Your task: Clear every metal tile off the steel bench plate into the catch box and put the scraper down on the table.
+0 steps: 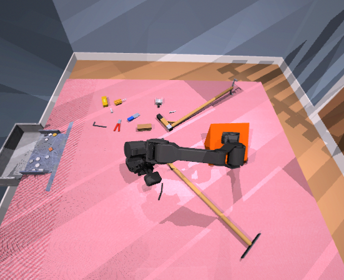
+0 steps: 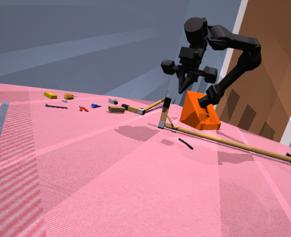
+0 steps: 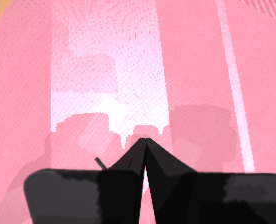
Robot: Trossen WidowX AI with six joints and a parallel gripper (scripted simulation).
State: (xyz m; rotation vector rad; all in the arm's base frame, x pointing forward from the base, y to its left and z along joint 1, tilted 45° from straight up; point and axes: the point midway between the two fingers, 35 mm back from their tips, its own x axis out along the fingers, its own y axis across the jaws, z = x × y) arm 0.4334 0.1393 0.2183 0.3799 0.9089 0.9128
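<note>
Top cam looks down steeply on my whole table; ext cam sits low, side-on; both share my arm. Wrist cam: close, straight down.

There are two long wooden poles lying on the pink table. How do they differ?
The near pole ends in a flat black crossbar blade; the far pole ends in a small grey pronged head. The near pole runs beneath the arm, with an upright handle at its other end; the far one lies beyond the orange block. Both are tan, both untouched: the pincer hangs shut, empty.
</note>
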